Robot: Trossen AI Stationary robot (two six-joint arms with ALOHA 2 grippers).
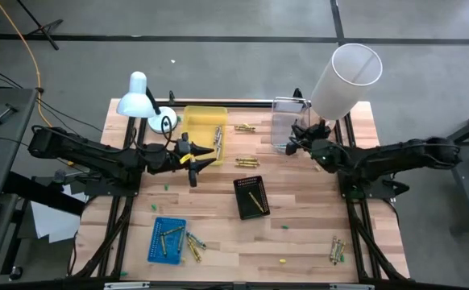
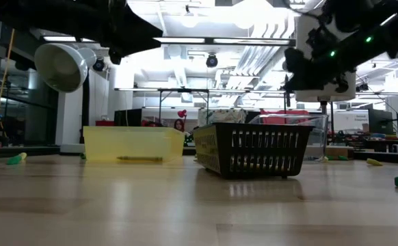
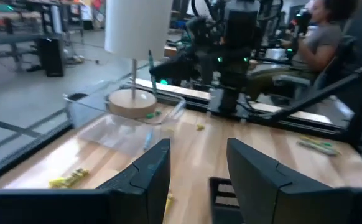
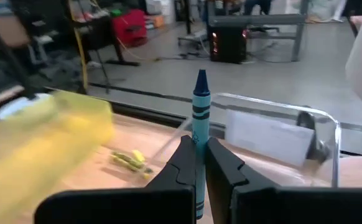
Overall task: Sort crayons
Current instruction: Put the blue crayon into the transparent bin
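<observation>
Right gripper [image 4: 199,163] is clamped on a blue crayon [image 4: 200,118] standing upright between my fingers, just beside the clear tray [image 1: 287,125]. Left gripper [image 1: 205,155] sits open by the yellow tray [image 1: 204,117], holding nothing. Other crayons [image 1: 247,127] lie scattered on the table [image 1: 315,217].

Two dark, matte black jointed arms — chunky segmented links, small green indicator lights glowing on the right arm's wrist housing — ending in tapered black fingers.
</observation>
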